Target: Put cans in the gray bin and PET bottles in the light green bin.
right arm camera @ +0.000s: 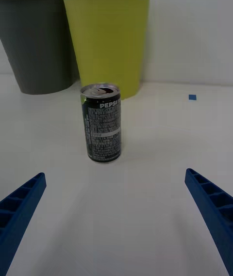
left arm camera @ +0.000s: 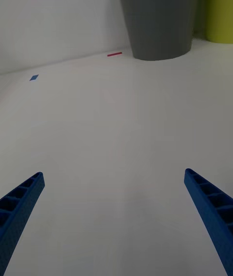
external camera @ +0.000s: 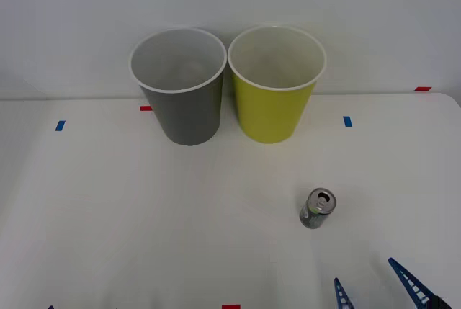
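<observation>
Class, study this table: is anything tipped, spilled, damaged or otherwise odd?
Nothing stands out. The can stands upright on the table, opened but undented, with no spill. The gray bin and light green bin stand upright side by side.

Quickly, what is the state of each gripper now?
Left gripper: open, holding nothing.
Right gripper: open, holding nothing, the can ahead.

White table with small blue tape marks and red tape marks, pale wall behind

The can bears the white word "PEPSI" near its top; the fine print below is unreadable.
</observation>
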Robot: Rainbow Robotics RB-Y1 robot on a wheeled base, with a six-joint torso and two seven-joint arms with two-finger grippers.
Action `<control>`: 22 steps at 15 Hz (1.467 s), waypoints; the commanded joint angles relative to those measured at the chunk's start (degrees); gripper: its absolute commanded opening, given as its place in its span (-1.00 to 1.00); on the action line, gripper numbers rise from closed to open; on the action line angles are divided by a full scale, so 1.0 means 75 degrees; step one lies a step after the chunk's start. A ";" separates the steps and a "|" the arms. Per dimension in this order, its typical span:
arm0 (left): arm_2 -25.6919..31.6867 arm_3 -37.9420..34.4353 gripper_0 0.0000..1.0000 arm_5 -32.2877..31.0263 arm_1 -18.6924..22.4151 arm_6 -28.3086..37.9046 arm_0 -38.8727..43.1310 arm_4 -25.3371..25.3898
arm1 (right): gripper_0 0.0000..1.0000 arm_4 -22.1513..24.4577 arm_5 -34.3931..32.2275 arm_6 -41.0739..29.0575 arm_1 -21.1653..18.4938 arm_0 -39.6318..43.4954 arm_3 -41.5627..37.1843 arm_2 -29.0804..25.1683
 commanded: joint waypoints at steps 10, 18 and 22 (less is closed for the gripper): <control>0.0000 0.0000 1.00 0.0000 0.0000 0.0000 0.0001 0.0000 | 1.00 -0.0064 0.1002 0.0314 0.0176 -0.1890 0.0493 0.0429; 0.0000 0.0000 1.00 0.0000 0.0000 0.0000 0.0001 0.0000 | 1.00 -0.0146 0.1752 0.0525 0.0668 -0.2382 0.0481 -0.0016; 0.0000 0.0000 1.00 0.0000 0.0000 0.0000 0.0001 0.0000 | 1.00 -0.0158 0.2069 0.0560 0.0844 -0.2628 0.0493 0.0019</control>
